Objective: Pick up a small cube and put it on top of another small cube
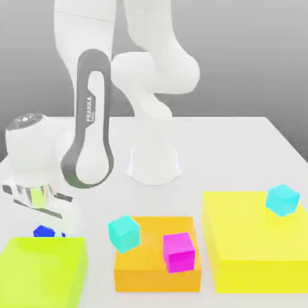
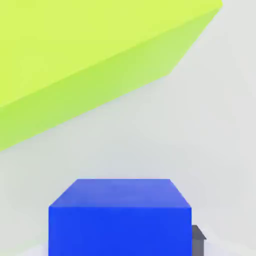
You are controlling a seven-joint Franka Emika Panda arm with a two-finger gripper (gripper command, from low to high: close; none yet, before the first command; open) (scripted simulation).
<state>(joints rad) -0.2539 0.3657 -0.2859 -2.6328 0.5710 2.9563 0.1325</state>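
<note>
A plain grey backdrop stands behind a broad white table (image 1: 210, 144) in the exterior view. The landmark is the flat, lime-green block (image 1: 42, 274) at that view's left. Just beyond it, partly hidden, is the small, glossy deep-blue cube (image 1: 43, 231), with the white robot's gripper (image 1: 54, 233) down around it. Towards the exterior view's right from the lime block come a flat orange block (image 1: 156, 225) with a turquoise cube (image 1: 124, 234) and a magenta cube (image 1: 179, 252), then, farther off, a thick yellow block (image 1: 246, 237) with a bright cyan cube (image 1: 283, 200). Either cyan-toned cube could be the target; I cannot tell which.

In the hand view, the blue cube sits beside the lime block, apart from it. One grey finger (image 2: 198, 247) meets its side, and I judge the fingers clamped on it. The grasp looks made; lifting, carrying and stacking are left. The cube lies flat-faced and square to the hand, while the lime block's edge runs aslant to it. Being a cube, it has no long axis.
</note>
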